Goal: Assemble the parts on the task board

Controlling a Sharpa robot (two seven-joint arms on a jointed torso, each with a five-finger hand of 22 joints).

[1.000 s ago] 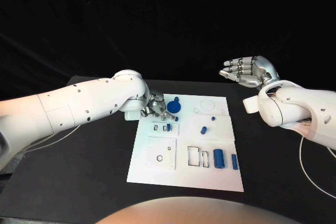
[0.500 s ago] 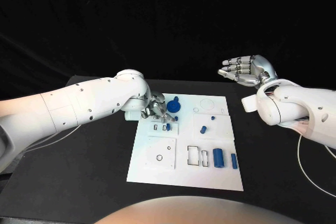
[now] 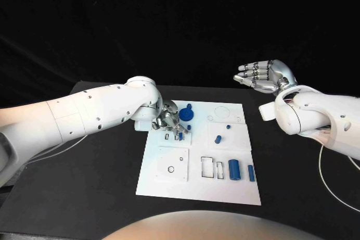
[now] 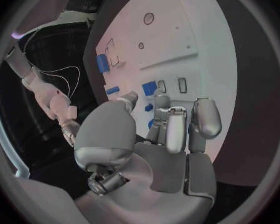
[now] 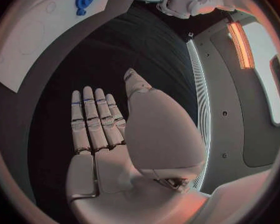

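Near the task board's (image 3: 198,185) far left corner, the left hand (image 3: 166,120) is down over the small slots, fingers curled around a small blue part (image 4: 150,88) — pinched or just touched, I can't tell, since the fingers hide the contact. I'd keep the part square to its slot and press straight down. The right hand (image 3: 264,75) hangs above the table's far right edge, spread, holding nothing.

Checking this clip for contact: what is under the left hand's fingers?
The left hand hovers over the board's far-left part, fingertips by two small slots and a small blue part. Whether the fingers touch or pinch it is hidden.
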